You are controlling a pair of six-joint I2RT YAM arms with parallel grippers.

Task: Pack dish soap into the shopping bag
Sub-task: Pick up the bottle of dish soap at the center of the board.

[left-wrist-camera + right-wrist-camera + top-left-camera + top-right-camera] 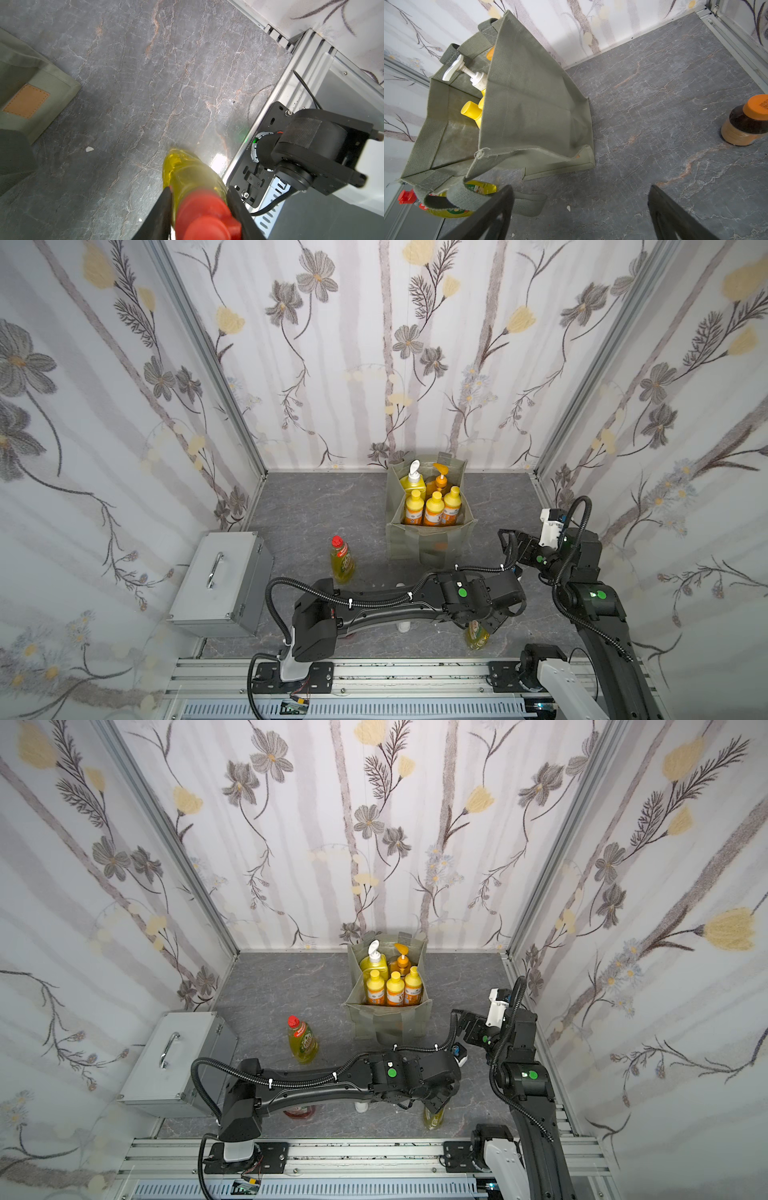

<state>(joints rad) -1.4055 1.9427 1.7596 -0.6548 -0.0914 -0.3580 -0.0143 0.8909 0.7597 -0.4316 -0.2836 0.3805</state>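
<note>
Counting five soap bottles inside the shopping bag: a yellow pump bottle and an orange pump bottle at the back, three orange yellow-capped bottles in a row in front. Bag stands open at the back-centre of the grey marbled table, tan tag on its front. Outside the bag: one yellow-green red-capped bottle upright left of the bag, a second yellow-green bottle near the front rail, a white bottle and a red one mostly hidden under the left arm. Left gripper straddles the second bottle's red cap, jaws either side of it, contact unclear, cannot tell if clamped. Right gripper hangs wide open and empty beside the bag. Grey metal box with handle at left. Orange-lidded jar on the table in the right wrist view. Label text unreadable.
</note>
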